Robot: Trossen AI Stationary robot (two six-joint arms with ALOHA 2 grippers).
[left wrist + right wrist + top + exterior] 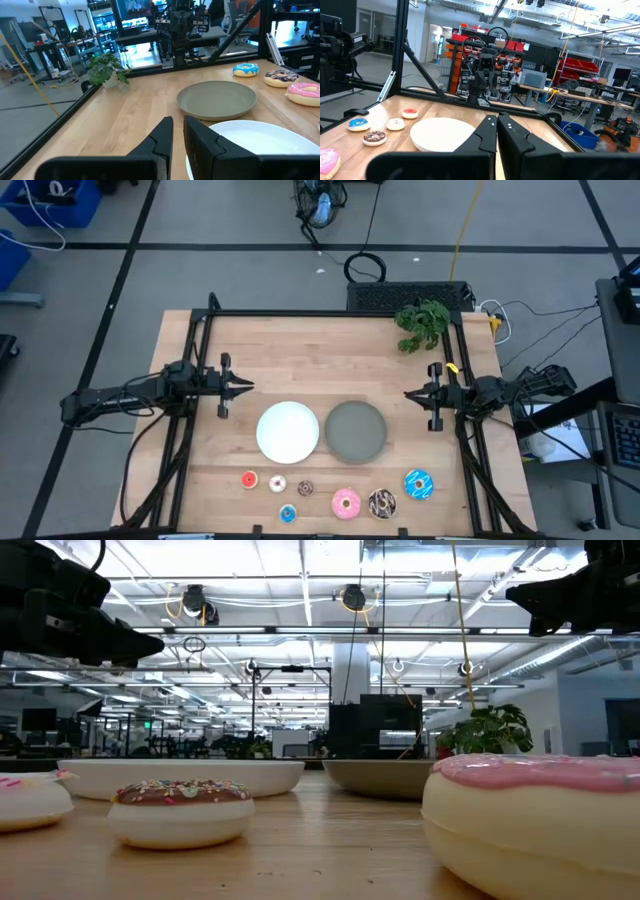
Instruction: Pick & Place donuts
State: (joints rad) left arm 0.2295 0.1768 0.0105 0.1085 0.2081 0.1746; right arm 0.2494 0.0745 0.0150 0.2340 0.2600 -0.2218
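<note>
Several toy ring donuts lie in a row along the table's near edge: tiny red (249, 479), white-pink (277, 484), dark brown (305, 488) and blue (288, 514) ones, then larger pink (346, 502), chocolate sprinkled (381, 502) and blue sprinkled (418, 484) ones. Each rests flat on the wood. My left gripper (240, 387) hovers level at the table's left side, its fingers (167, 131) a narrow gap apart with nothing between them. My right gripper (410, 393) hovers level at the right side, shut and empty (497, 119). Both are well clear of the donuts.
A round white plate (288, 431) and a round grey plate (355, 430) sit side by side mid-table, between the two grippers and just beyond the donuts. A small green plant (422, 323) stands at the far right corner. Black frame rails (330, 314) border the table.
</note>
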